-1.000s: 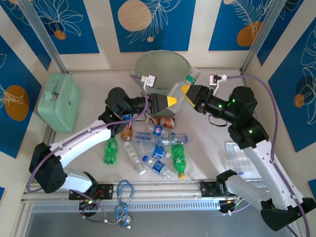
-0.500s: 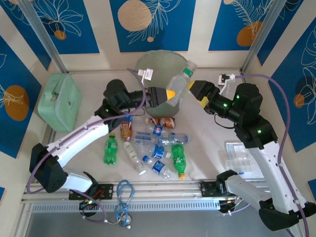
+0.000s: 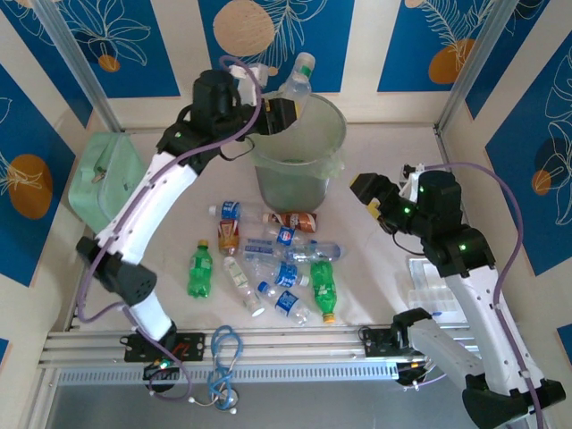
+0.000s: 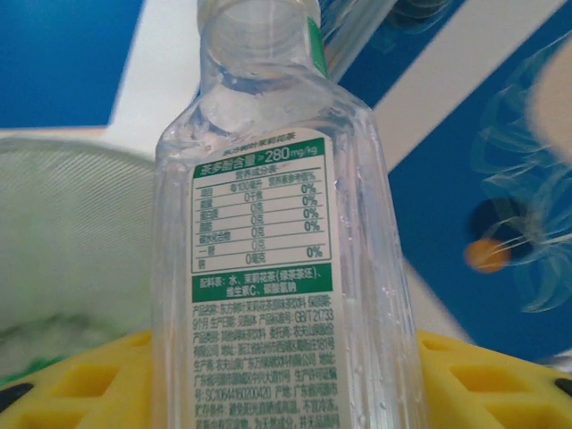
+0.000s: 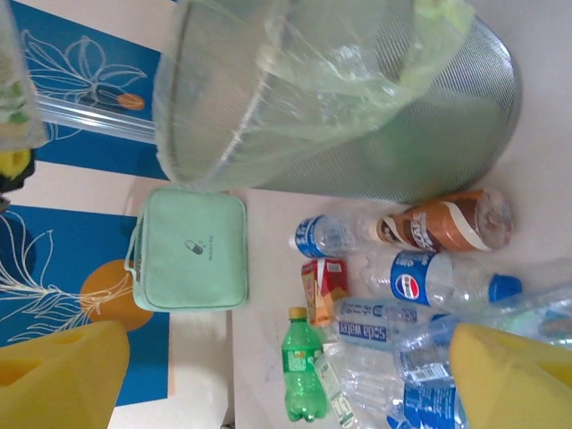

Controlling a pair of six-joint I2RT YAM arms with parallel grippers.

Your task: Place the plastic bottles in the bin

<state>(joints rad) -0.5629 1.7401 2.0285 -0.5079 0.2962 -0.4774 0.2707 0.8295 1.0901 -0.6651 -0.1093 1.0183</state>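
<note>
Left gripper (image 3: 284,105): raised beside the far rim of the bin (image 3: 308,174), clamped on the clear bottle (image 3: 297,82), whose neck points up and away
Left wrist view: the clear bottle's green-and-white printed label shows close up, with a yellow finger (image 4: 76,389) against each side of its lower body; the bin's fine mesh wall sits at lower left
Right gripper (image 3: 369,197): well above the table (image 3: 375,259), right of the bin, claw spread wide with nothing between
Right wrist view: its yellow fingers (image 5: 63,375) stand far apart in the lower corners, with bottles on the table between them
Bin: upright at the far middle of the table; the right wrist view shows the liner bag (image 5: 357,63) draped over its rim
Loose bottles (image 3: 277,259): lying in a cluster on the near side of the bin
Brown bottle (image 5: 447,223): on its side just beside the bin's foot, with a Pepsi bottle (image 5: 438,279) next to it
Green bottle (image 5: 302,366): at the cluster's left edge; the top view adds a second green bottle (image 3: 323,288) on the right
Mint case (image 3: 107,183): upright at the table's left side, well apart from the bin; its pill emblem shows from the right wrist
</note>
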